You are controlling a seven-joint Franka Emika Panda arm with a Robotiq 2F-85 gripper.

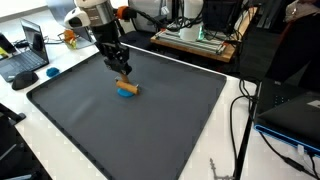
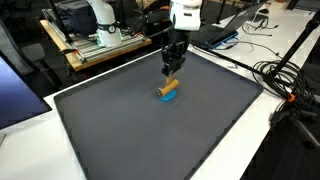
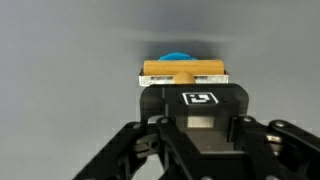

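One tan wooden roller [image 1: 124,87] is near the middle of the dark grey mat [image 1: 90,130], held over a flat blue rounded piece [image 1: 128,94]. The black Robotiq gripper [image 1: 121,78] stands straight down over it. Its fingers are drawn in narrow and, as far as both exterior views show, hold the roller by its upright handle. In the wrist view the roller [image 3: 182,72] lies right at the fingertips, with the blue piece [image 3: 178,56] peeking out behind it.

From where I stand the roller looks light and stiff, plain wood with a round barrel, nothing that would dent or break under a firm squeeze. The upright handle should give the pads a good seat, and I would take it there, since a hold near one end could let it swing. The blue piece looks like smooth plastic, curved and probably slippery, so the roller may rock on it. I cannot tell whether the two are joined or separate.

Counting what is here: one wooden roller, one blue piece, one mat, and one gripper on one arm. Off the mat I see two open laptops [image 1: 25,55] and one wooden rack of equipment [image 1: 195,38]. Black cables [image 1: 245,110] lie beside the mat, too tangled to count.
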